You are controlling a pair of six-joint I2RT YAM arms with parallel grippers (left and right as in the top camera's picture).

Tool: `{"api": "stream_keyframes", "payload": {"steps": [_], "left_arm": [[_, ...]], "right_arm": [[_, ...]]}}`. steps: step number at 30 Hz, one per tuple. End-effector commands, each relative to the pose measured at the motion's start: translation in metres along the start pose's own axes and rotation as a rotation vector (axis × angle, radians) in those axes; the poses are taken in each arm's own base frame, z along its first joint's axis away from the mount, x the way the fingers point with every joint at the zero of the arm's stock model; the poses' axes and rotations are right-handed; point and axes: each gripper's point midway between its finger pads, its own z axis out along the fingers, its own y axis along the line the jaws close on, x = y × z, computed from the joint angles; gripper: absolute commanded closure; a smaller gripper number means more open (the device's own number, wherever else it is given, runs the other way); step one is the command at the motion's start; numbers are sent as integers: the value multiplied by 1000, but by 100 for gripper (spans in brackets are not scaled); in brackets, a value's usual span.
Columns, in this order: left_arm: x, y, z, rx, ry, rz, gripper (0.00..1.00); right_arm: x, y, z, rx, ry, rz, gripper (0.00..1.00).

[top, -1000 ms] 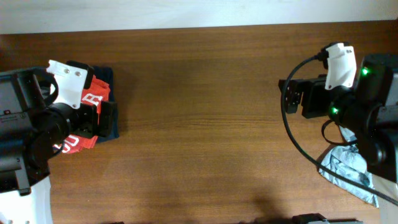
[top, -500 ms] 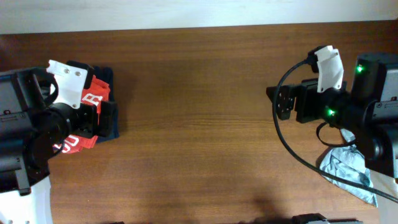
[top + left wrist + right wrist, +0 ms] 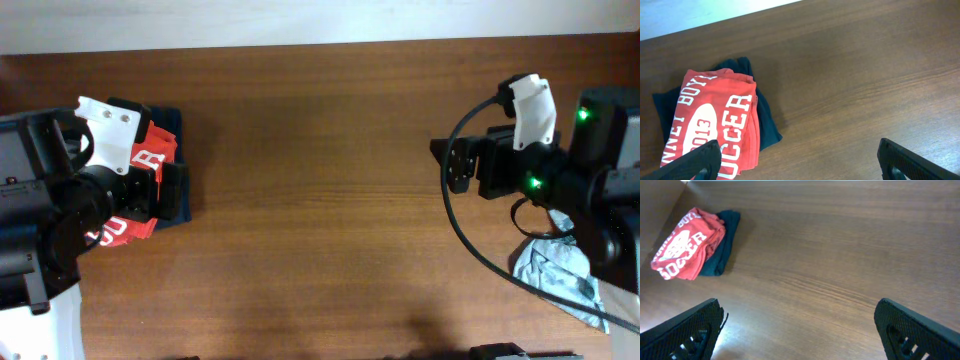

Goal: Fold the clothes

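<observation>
The clothes lie in two places. A folded red-orange T-shirt (image 3: 710, 125) with white "2013 SOCCER" print rests on a folded navy garment (image 3: 765, 120) at the table's left edge. In the overhead view my left arm covers most of this stack (image 3: 150, 152). My left gripper (image 3: 800, 167) hangs open just right of the stack, with bare wood between its fingers (image 3: 910, 160). My right gripper (image 3: 455, 165) is open over bare wood at the right, pointing left. Its wrist view shows the T-shirt (image 3: 685, 245) far off. A crumpled grey-blue garment (image 3: 555, 270) lies at the right edge, partly under the right arm.
The brown wooden table (image 3: 320, 200) stretches between the two arms. A pale wall strip (image 3: 300, 20) runs along the far edge. A black cable (image 3: 462, 240) loops from the right arm over the table.
My right arm has moved a little to the left, toward the middle of the table. The left arm and the folded stack have not moved.
</observation>
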Motion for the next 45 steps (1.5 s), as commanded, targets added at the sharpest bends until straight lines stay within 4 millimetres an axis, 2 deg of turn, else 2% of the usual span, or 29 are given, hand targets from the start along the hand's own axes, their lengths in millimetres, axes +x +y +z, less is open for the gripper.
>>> {"api": "stream_keyframes", "payload": {"steps": [1, 3, 4, 7, 11, 13, 17, 21, 27, 36, 45], "left_arm": [[-1, -3, -2, 8, -9, 20, 1], [-1, -3, -2, 8, -9, 20, 1], [-1, -3, -2, 8, -9, 20, 1], [-1, -3, -2, 8, -8, 20, 1], [-1, -3, -2, 8, -9, 20, 1], [-1, -3, -2, 8, -9, 20, 1], [-1, -3, -2, 8, -9, 20, 1], [-1, -3, -2, 8, -9, 20, 1], [-1, -3, -2, 8, -9, 20, 1], [-1, -3, -2, 8, -9, 20, 1], [-1, -3, -2, 8, -9, 20, 1]], "right_arm": [[-6, -5, -22, 75, -71, -61, 1], [-11, -5, -30, 96, -107, -125, 2], [-15, -4, -42, 121, -144, -226, 1], [-13, -9, -52, 180, -160, -265, 1], [9, -28, -59, 289, -156, -254, 1], [25, -38, -53, 326, -141, -257, 1], [62, -52, -28, 334, -121, -296, 1], [113, -66, -1, 332, -110, -292, 1], [179, -79, 35, 301, -111, -291, 1], [221, -88, 54, 296, -148, -301, 1], [244, -91, 65, 283, -189, -313, 1]]}}
